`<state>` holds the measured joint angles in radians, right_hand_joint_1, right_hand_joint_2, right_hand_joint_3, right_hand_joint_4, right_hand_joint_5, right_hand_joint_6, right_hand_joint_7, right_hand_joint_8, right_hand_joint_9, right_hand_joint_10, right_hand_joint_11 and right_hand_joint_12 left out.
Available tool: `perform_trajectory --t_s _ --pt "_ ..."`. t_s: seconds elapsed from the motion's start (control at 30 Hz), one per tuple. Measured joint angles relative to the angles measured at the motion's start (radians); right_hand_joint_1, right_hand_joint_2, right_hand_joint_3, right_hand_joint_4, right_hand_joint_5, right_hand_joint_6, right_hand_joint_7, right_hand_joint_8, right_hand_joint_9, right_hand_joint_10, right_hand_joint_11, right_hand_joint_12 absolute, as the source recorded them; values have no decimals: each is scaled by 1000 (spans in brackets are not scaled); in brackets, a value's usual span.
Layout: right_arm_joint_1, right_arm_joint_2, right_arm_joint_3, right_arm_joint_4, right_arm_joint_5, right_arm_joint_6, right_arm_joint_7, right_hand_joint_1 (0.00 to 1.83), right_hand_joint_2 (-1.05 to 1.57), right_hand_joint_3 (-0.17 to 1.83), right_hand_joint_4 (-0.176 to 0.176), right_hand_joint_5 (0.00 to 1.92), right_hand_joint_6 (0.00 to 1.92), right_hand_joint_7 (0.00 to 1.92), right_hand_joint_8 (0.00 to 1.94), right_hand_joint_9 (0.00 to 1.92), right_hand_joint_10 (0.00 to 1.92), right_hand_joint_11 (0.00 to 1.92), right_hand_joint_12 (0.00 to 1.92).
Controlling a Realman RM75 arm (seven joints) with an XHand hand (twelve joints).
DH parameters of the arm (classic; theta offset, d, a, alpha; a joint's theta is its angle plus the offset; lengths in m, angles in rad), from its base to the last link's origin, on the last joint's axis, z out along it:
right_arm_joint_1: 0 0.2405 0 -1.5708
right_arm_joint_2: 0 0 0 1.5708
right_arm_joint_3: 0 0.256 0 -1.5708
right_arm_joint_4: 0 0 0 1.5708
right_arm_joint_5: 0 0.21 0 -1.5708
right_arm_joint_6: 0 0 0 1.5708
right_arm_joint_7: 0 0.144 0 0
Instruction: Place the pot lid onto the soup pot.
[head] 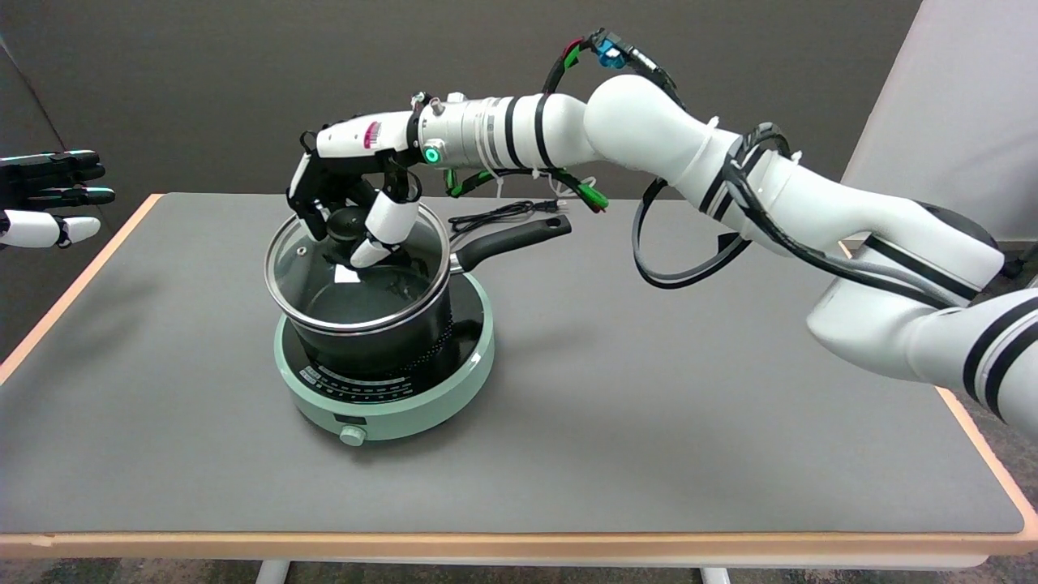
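Now right robot hand [350,212] grips the knob of the glass pot lid [324,280] from the side, lid sitting roughly level on the soup pot [381,345] rim, pot handle pointing back-right.

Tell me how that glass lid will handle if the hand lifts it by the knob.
The lid looks rigid: glass with a metal rim, so probably fragile if dropped. Held only at its knob by the hand, it may tilt or swing. Smooth glass seems slippery.
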<state>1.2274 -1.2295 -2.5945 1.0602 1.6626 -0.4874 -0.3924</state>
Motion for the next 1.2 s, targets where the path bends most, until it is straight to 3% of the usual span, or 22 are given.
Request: perform_trajectory --t_s 1.2 --pt "-5 -11 -1 -25 -5 -3 2 1357 801 781 176 758 970 871 1430 800 1694 642 1578"
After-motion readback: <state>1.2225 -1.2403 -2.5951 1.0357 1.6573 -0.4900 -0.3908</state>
